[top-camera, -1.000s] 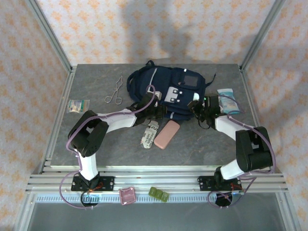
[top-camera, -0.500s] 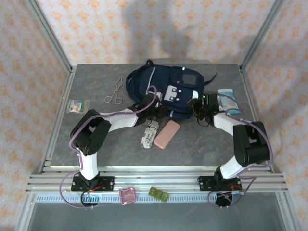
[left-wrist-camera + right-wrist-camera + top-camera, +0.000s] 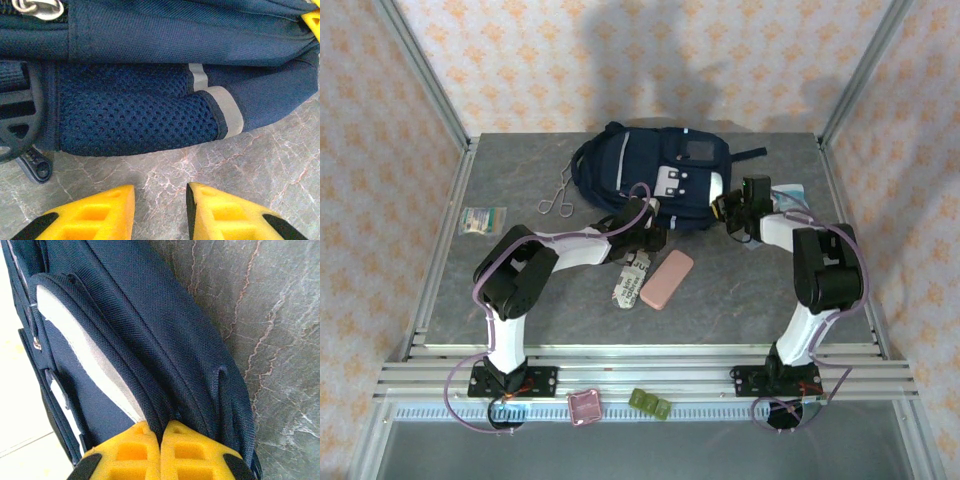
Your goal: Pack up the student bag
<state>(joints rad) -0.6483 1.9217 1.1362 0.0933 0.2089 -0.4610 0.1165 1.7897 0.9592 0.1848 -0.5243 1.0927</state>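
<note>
Right fingers (image 3: 134, 452) tight on the student bag (image 3: 610, 166), left fingers (image 3: 92, 216) apart beside it

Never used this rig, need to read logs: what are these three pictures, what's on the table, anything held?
Two robot arms are bolted at the near edge of a table. The wide picture comes from a fixed camera above and behind them; the others from wrist cameras, yellow fingers showing. On the table: a bag, metal tongs, a pink case, a printed packet. The left tool is open, empty, facing the bag's mesh side. The right tool is shut, seemingly pinching the bag's edge.
</note>
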